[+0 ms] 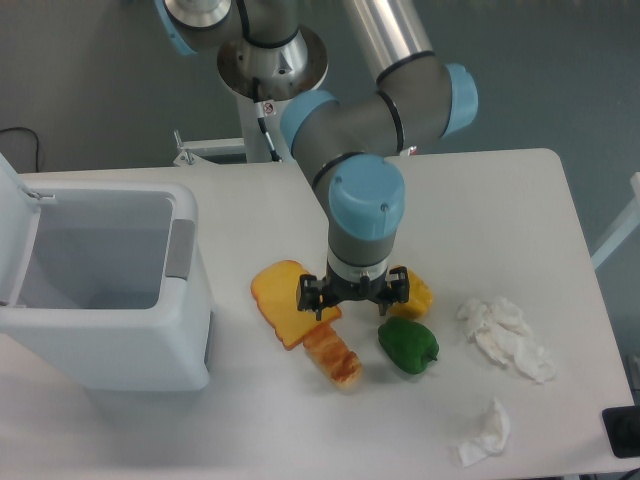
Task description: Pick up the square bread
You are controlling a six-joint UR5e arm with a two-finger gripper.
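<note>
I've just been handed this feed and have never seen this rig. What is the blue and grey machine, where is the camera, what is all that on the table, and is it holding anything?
The machine is a jointed robot arm. Its two-finger gripper is low over the food. A single fixed camera looks down at the white table from the front.

On the table lie a flat square bread slice, a long bread roll, a yellow pepper, a green pepper and crumpled tissues. A white open bin stands on the left.

The gripper sits by the slice's right edge. Its fingers are open and holding nothing; the slice lies flat on the table.
</note>
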